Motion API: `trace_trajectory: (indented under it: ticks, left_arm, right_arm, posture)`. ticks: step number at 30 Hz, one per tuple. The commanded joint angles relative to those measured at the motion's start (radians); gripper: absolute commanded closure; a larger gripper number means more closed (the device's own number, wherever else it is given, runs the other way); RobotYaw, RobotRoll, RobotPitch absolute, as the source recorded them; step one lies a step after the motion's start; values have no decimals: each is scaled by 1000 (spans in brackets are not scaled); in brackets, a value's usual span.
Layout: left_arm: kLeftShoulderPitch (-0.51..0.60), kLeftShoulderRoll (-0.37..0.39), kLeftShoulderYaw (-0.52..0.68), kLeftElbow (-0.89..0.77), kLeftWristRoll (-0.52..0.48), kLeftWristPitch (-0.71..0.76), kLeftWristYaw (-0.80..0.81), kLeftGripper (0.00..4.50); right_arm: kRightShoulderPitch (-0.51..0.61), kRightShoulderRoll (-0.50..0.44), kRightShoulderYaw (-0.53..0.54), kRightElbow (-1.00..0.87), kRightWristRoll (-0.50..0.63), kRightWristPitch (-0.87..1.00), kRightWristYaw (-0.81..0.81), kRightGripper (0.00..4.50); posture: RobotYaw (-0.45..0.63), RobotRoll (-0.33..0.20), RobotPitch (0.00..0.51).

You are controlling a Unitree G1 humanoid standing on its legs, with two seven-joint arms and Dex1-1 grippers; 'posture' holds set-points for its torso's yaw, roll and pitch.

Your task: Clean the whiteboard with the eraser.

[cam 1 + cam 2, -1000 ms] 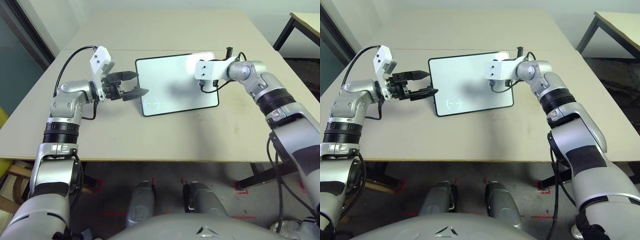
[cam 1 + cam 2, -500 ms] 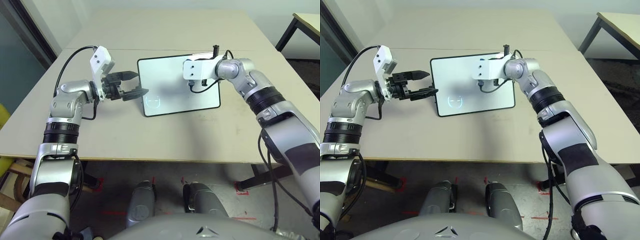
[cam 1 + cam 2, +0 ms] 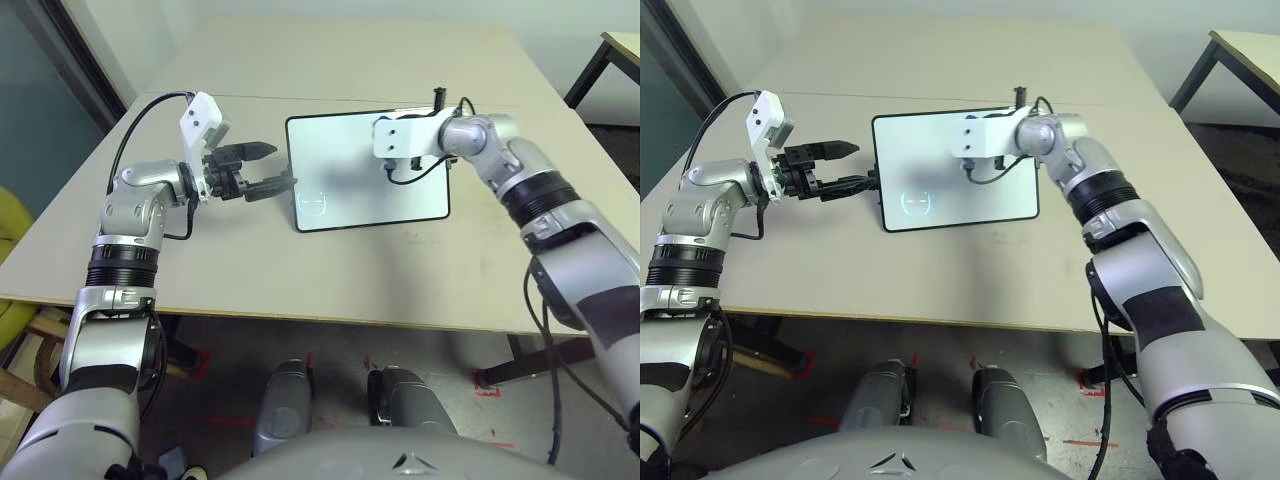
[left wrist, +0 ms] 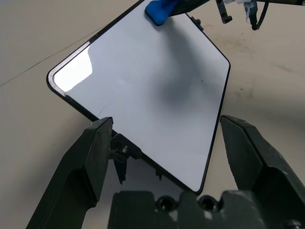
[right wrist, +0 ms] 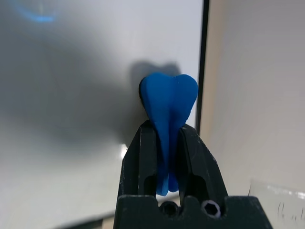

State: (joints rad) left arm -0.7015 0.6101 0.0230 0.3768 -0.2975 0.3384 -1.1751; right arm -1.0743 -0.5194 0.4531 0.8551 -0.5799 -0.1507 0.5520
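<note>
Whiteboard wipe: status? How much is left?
Done: the eraser is picked up, pinched in the right end effector. The whiteboard shows no marks, just its bluish logo. In hand: the eraser sits against the board near its far edge, mid-wipe by the look of it. The left end effector is open at the board's left edge. Left: probably only a last pass, then setting the eraser down.

Both head views look steeply down from above the table over the two forearms (sharing almost the same scene), while the left wrist view peers close between its spread fingers at the whiteboard, and the right wrist view sits nearer still, facing the eraser pinched ahead of it.
</note>
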Motion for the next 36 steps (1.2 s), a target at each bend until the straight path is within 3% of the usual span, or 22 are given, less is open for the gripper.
trace_trajectory:
  ticks: [1,9,15,22,29,36]
  left_arm:
    - [-19,-4,-2,16,-4,-9,1,0]
    - [-25,-5,-3,29,-2,-19,-2,0]
    - [-13,3,5,23,-5,-16,2,0]
    - [11,5,13,7,-11,-9,12,0]
    - [10,3,13,7,-12,-5,12,0]
    - [10,1,12,5,-11,-4,13,0]
  right_arm:
    - [50,-52,-13,-14,-3,15,18,4132]
    - [120,-126,-114,-99,93,89,72,4132]
    - [185,-62,-387,-292,359,459,85,4132]
    - [276,-51,-551,-409,459,933,3,4132]
    - [278,-54,-623,-360,528,1224,-66,4132]
    - [323,-10,-657,-326,598,1285,-123,4132]
  posture:
    - [197,0,30]
    - [195,0,30]
    - [201,0,34]
    - [193,0,43]
    - [189,0,48]
    - [195,0,48]
